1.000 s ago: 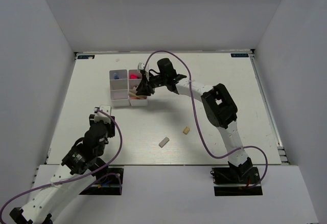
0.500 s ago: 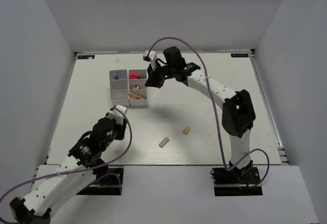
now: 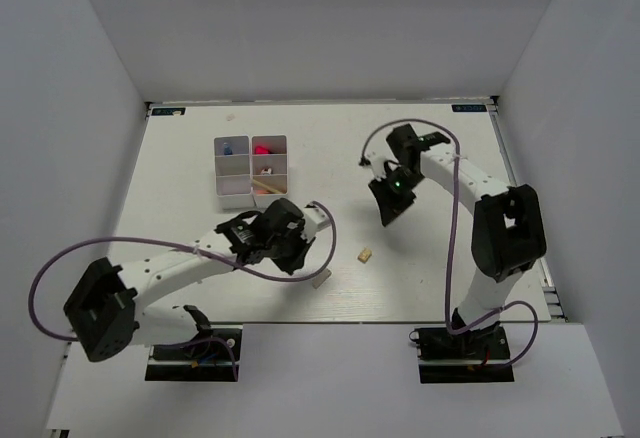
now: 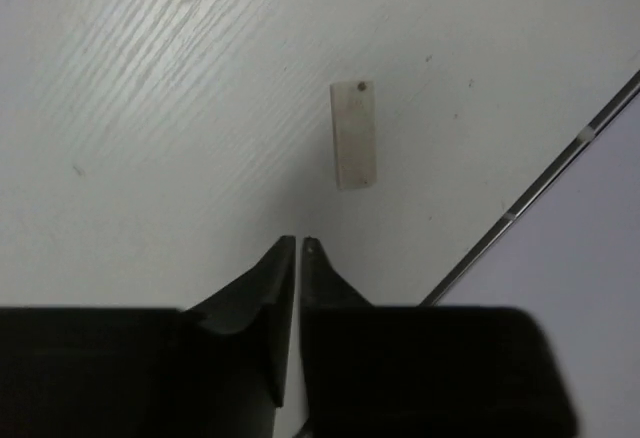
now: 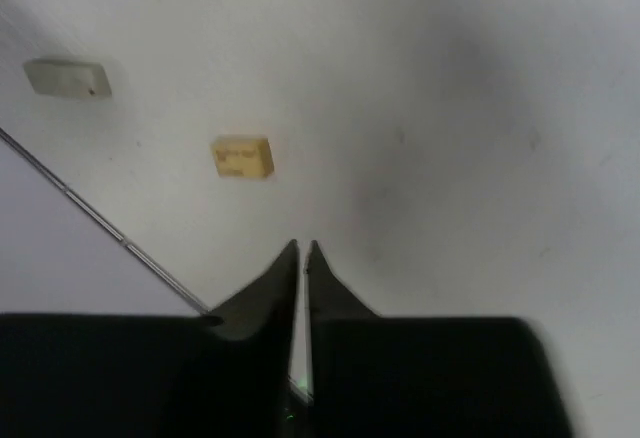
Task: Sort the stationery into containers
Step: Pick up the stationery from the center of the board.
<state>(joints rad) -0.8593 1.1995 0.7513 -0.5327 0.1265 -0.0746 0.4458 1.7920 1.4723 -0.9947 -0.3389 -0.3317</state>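
Two white three-compartment trays (image 3: pixel 233 198) stand side by side at the back left. They hold a blue marker (image 3: pixel 229 146), a pink tube (image 3: pixel 264 148) and a wooden pencil (image 3: pixel 268 188). A tan eraser (image 3: pixel 365 255) and a pale block-shaped eraser (image 3: pixel 322 278) lie near the front edge. My left gripper (image 3: pixel 296 258) is shut and empty just left of the pale eraser (image 4: pixel 354 148), tips (image 4: pixel 299 245) a little short of it. My right gripper (image 3: pixel 388 214) is shut and empty over the table, behind and right of the tan eraser (image 5: pixel 242 156); its tips (image 5: pixel 301 246) are apart from it.
The table's front edge (image 4: pixel 560 173) runs close to the pale eraser; it also shows in the right wrist view (image 5: pixel 100 223). The pale eraser (image 5: pixel 68 77) lies beyond the tan one there. White walls enclose the table on three sides.
My right gripper has left the trays and swung right and forward to mid-table. My left arm has swept from the front left across to the pale eraser.
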